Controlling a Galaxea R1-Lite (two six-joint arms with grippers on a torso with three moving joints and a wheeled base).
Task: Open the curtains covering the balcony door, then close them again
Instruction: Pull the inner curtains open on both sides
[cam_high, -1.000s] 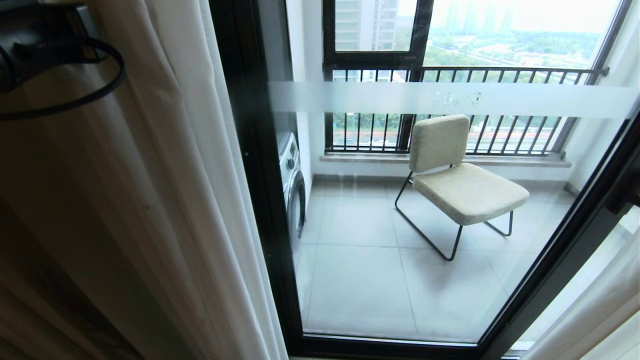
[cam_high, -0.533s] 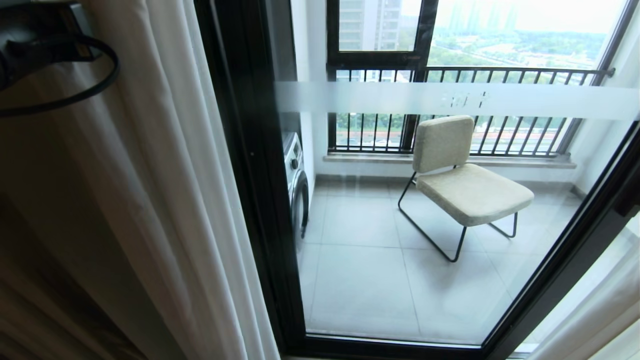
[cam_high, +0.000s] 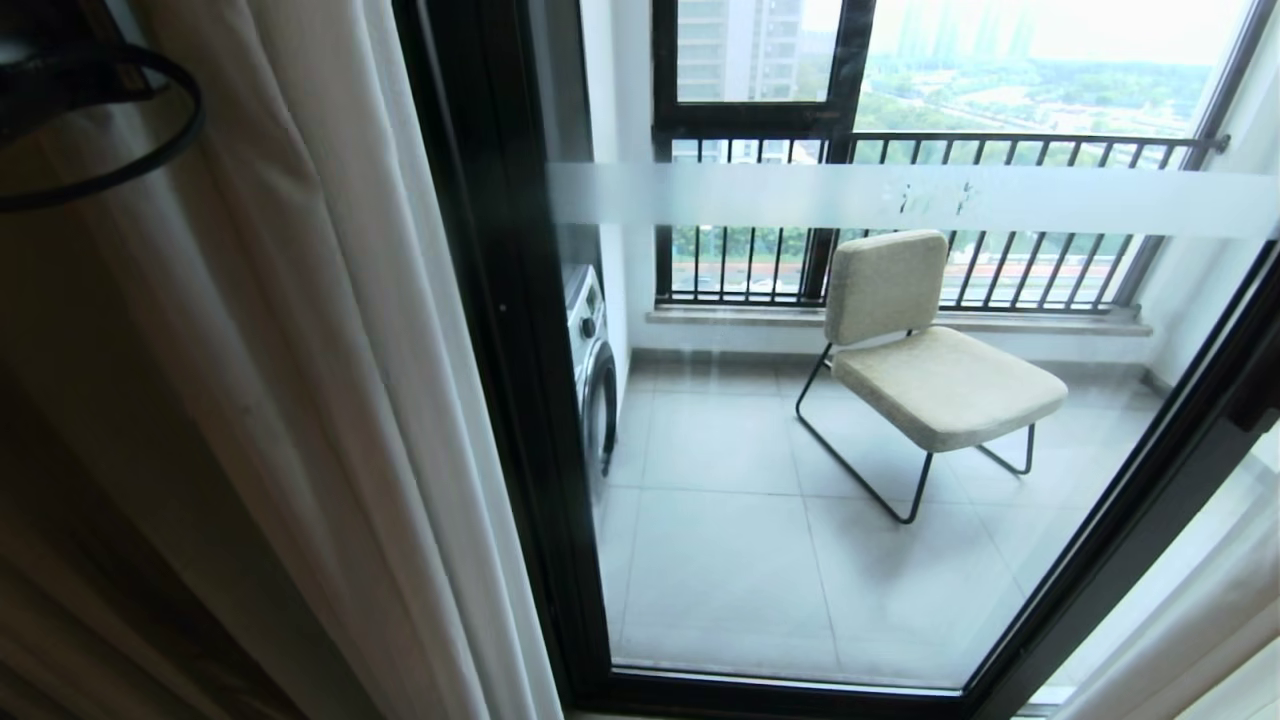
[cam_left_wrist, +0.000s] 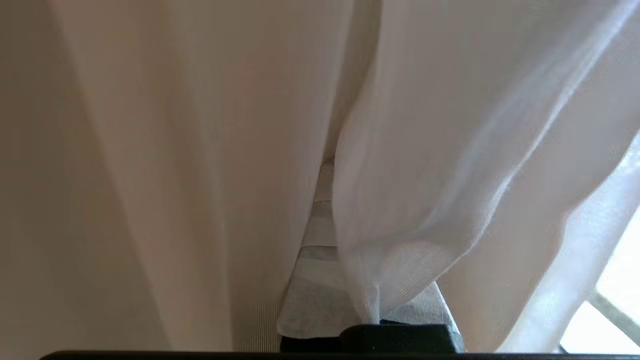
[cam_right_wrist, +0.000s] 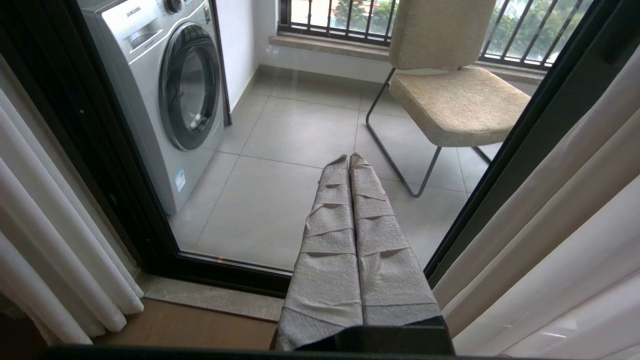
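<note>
The curtains (cam_high: 300, 350) hang bunched at the left of the balcony door (cam_high: 800, 550), whose glass stands uncovered inside its black frame (cam_high: 500, 350). My left arm (cam_high: 40, 80), with a looped black cable, reaches into the folds at the top left. In the left wrist view my left gripper (cam_left_wrist: 330, 165) is shut, with a fold of the sheer white layer (cam_left_wrist: 450, 150) running down between its taped fingers and draping over one of them; the beige layer (cam_left_wrist: 150, 150) hangs beside it. My right gripper (cam_right_wrist: 348, 157) is shut and empty, held low toward the door's foot.
Behind the glass stand a silver washing machine (cam_right_wrist: 170, 85) and a beige chair (cam_high: 930, 370) on grey tiles, with a barred window (cam_high: 950, 150) beyond. Another curtain panel (cam_right_wrist: 550, 225) hangs at the door's right side. A stone sill (cam_right_wrist: 200, 295) meets wooden floor.
My left arm and its cable have slid further left toward the picture's edge, and the curtain folds have followed it slightly. The right arm has not moved.
</note>
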